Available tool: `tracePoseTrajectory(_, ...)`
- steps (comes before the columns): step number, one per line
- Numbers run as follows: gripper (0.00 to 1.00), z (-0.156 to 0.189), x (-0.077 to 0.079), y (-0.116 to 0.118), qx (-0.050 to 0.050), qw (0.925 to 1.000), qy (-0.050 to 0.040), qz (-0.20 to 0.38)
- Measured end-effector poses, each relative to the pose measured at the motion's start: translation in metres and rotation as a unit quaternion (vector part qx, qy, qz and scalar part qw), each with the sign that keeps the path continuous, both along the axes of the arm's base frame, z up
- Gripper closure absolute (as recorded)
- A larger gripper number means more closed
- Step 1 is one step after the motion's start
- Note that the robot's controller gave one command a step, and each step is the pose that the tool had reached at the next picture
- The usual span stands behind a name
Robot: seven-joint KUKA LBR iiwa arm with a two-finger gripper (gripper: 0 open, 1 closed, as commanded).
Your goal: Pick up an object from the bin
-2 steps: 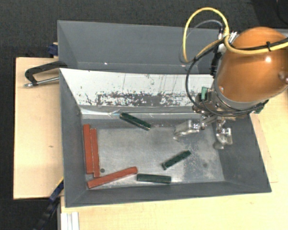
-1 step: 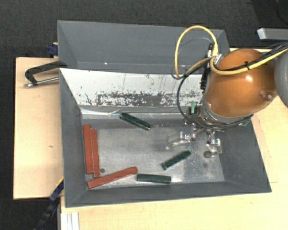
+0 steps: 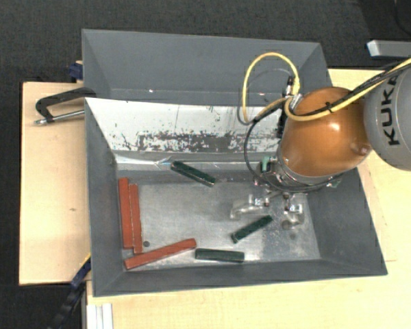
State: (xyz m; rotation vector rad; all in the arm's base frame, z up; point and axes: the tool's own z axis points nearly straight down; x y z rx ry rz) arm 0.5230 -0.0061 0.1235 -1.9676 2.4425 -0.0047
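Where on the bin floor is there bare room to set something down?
The widest bare patch is mid-floor, bordered by the two red bars along the left wall, the upper dark green bar, the slanted red bar and the gripper. Crowded by the gripper, where a second dark green bar lies.

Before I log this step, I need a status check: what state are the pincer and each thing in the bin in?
Pincer: open, low over the bin floor, holding nothing.
Green stick by the pincer: lying flat, slanted, not lifted.
Green stick at the back: lying flat, free.
Green stick at the front: lying flat, free.
Two red sticks at the left: flat, side by side.
Red stick at front left: flat, slanted.
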Motion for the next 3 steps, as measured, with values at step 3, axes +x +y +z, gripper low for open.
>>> tracePoseTrajectory(3, 1.00, -0.0531, -0.0160, -0.0088, 0.001, 1.0000, 0.0017, -0.009)
